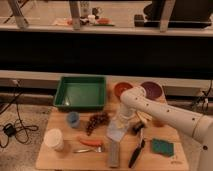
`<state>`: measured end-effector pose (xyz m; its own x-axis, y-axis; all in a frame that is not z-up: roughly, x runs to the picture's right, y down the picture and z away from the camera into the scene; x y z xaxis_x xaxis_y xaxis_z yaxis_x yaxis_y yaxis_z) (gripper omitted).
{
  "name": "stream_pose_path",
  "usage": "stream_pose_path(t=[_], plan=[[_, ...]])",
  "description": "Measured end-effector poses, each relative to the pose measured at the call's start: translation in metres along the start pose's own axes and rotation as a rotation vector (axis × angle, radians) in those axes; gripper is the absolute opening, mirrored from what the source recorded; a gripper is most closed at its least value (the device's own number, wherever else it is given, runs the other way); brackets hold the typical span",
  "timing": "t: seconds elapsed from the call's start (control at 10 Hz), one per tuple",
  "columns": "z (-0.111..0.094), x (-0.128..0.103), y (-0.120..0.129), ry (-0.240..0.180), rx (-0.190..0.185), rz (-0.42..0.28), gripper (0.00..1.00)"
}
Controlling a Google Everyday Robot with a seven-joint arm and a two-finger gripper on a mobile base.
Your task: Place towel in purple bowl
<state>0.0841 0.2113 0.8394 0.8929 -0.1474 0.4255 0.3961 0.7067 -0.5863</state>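
The towel (117, 132) is a pale grey-blue cloth near the middle of the wooden table, bunched upward at its top. My gripper (123, 120) comes down on it from the white arm that reaches in from the right, and it is partly open over the towel's upper part. The cloth's lower edge still rests on the table. The purple bowl (151, 89) sits at the table's back right, behind the arm and apart from the towel. The arm's elbow partly covers the bowl's near rim.
An orange bowl (121, 88) stands left of the purple one, beside a green tray (80, 93). Around the towel lie grapes (97, 121), a blue cup (73, 119), a carrot (90, 142), a grey block (115, 153), a black-handled tool (136, 150), a green pad (162, 147) and a white cup (54, 140).
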Motion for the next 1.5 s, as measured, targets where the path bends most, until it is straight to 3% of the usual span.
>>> stream_pose_path(t=[0.1, 0.4, 0.9, 1.5], plan=[[0.000, 0.001, 0.000, 0.004, -0.004, 0.009, 0.49], [0.000, -0.002, -0.001, 0.016, -0.008, 0.005, 0.68], [0.002, -0.005, -0.004, 0.042, -0.009, -0.009, 0.68], [0.015, -0.007, -0.007, 0.077, -0.067, -0.036, 0.68]])
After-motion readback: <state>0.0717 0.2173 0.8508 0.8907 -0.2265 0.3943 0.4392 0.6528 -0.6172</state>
